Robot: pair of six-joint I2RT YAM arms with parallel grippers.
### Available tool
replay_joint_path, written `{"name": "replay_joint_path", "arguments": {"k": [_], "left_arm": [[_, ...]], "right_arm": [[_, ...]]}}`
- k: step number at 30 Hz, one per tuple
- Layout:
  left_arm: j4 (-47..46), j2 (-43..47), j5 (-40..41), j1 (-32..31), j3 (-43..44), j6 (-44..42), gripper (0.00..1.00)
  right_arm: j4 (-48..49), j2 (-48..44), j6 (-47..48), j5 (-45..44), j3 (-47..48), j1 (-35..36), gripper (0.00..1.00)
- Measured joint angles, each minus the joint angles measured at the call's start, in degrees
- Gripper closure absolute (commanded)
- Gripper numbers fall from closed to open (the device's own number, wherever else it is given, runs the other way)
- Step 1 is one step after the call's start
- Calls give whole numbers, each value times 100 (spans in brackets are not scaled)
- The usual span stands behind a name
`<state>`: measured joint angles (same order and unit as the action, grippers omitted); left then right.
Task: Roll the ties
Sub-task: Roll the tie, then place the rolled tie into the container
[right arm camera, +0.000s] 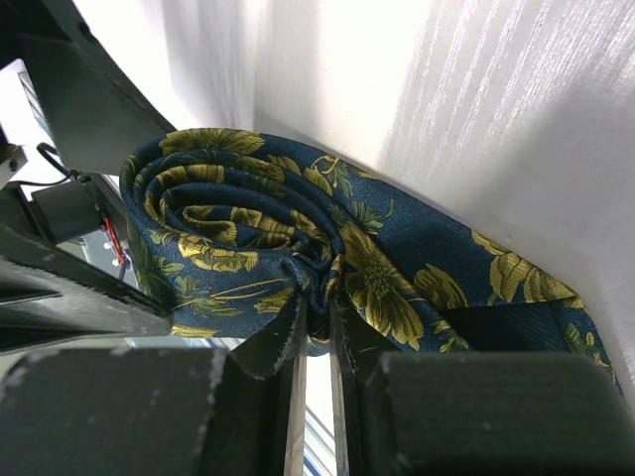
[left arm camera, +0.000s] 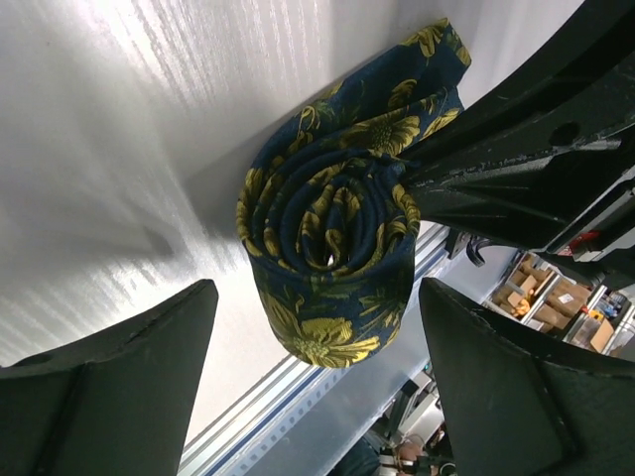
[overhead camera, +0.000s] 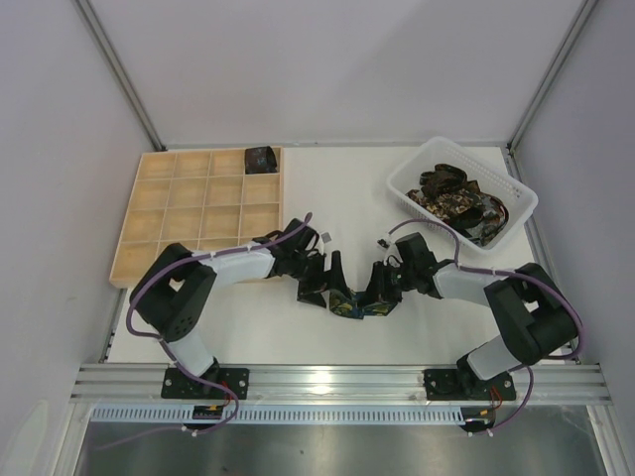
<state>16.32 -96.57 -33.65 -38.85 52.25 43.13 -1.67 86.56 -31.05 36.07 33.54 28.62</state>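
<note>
A navy tie with yellow-green flowers lies on the table between my two grippers, wound into a loose roll. In the left wrist view the roll sits just ahead of my left gripper, whose jaws stand wide apart on either side of it without touching it. My right gripper is shut on a fold of the tie at the side of the roll. It shows as dark fingers in the left wrist view. In the top view the left gripper and the right gripper face each other.
A pale wooden grid tray lies at the back left, with one dark rolled tie in its far right cell. A white slotted basket at the back right holds several dark ties. The table's near rail runs in front of the roll, nearer my arm bases.
</note>
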Motion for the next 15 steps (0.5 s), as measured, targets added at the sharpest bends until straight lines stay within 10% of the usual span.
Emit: {"name": "replay_joint_path", "arguments": {"k": [15], "left_arm": [[-442, -321, 7, -166, 48, 540, 18]], "right_arm": [[160, 109, 9, 151, -50, -59, 100]]}}
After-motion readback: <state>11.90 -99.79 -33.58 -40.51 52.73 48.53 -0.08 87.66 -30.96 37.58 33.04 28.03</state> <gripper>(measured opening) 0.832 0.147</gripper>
